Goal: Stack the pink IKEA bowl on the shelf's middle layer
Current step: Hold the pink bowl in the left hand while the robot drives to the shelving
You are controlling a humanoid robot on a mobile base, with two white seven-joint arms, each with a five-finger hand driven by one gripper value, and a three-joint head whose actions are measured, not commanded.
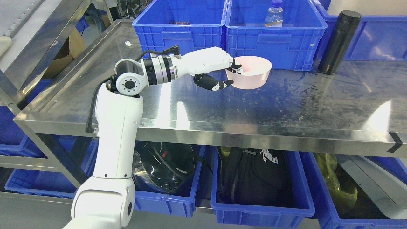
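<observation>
A pink bowl (pixel 252 71) is held upright above the steel shelf surface (pixel 222 105), in front of the blue crates. My left hand (pixel 230 74) reaches in from the left and pinches the bowl's left rim: upper fingers (pixel 236 66) hook over and inside the rim, the black-tipped thumb (pixel 219 84) presses the outer wall below. The bowl is lifted clear of the steel. Only one pink bowl shows. My right arm is out of the picture.
Two blue crates (pixel 181 31) (pixel 276 41) stand behind the bowl, one holding a water bottle (pixel 274 14). A black flask (pixel 338 41) stands at the right. Blue bins (pixel 257 210) with bags fill the layer below. A steel upright (pixel 44 41) slants at the left.
</observation>
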